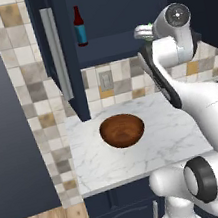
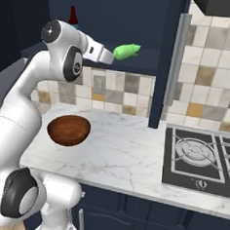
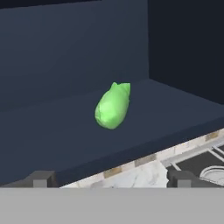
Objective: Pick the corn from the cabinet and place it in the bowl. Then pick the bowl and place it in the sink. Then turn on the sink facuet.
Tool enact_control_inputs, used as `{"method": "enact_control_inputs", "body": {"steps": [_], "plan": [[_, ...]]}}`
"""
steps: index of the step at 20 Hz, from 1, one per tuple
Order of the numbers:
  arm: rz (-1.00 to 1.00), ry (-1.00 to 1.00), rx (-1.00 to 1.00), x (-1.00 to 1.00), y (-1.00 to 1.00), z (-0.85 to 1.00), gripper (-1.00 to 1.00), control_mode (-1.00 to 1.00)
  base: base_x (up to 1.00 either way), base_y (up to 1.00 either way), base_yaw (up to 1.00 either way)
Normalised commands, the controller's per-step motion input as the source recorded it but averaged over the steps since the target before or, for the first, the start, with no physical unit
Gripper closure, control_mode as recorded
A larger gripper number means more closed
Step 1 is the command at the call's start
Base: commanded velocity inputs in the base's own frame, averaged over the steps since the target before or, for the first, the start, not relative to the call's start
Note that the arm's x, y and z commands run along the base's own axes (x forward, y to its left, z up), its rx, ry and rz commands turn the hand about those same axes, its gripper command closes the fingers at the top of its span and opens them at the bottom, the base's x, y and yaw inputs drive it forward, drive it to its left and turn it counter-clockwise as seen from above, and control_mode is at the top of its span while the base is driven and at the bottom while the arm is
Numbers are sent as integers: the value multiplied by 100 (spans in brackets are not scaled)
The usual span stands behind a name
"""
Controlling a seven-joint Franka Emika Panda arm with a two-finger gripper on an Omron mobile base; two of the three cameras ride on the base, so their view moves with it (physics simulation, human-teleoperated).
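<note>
Kitchen corner, patterned tile wall behind a white marble bench [image 1: 141, 163], dark navy cabinet [image 2: 144, 21] open above it, stove top [image 2: 201, 155] off to the right. The corn [image 3: 113, 106] lies on the cabinet's inner shelf [image 3: 144, 118], near the shelf's front edge, tapered end pointing away from my hand camera, nothing touching it. A dark bottle [image 1: 80, 27] stands further left on the same shelf, well apart from the corn. My fingers [image 3: 111, 178] are spread wide and released, holding nothing; they sit just short of the shelf lip with the corn ahead and roughly centred between them. The bowl [image 1: 122, 130] waits on the bench below, left of the arm. My read: this is the approach to the first pick. I'd push straight in along the shelf, keep the tips clear of the shelf's front edge, and keep the hand level so the lower finger doesn't scrape the shelf. I want the fingers straddling the fat middle of the cob across its short width, not the taper, since it may roll or squirt out. Close only once it sits deep between the pads.
</note>
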Motion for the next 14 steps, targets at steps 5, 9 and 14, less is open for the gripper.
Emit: {"method": "enact_control_inputs", "body": {"steps": [5, 9, 14], "plan": [[0, 0, -1, 66, -4, -14, -100, -100, 0, 0, 0], [0, 0, 0, 67, -13, -3, -100, -100, 0, 0, 0], [0, 2, 0, 54, -17, -1, -100, -100, 0, 0, 0]]}}
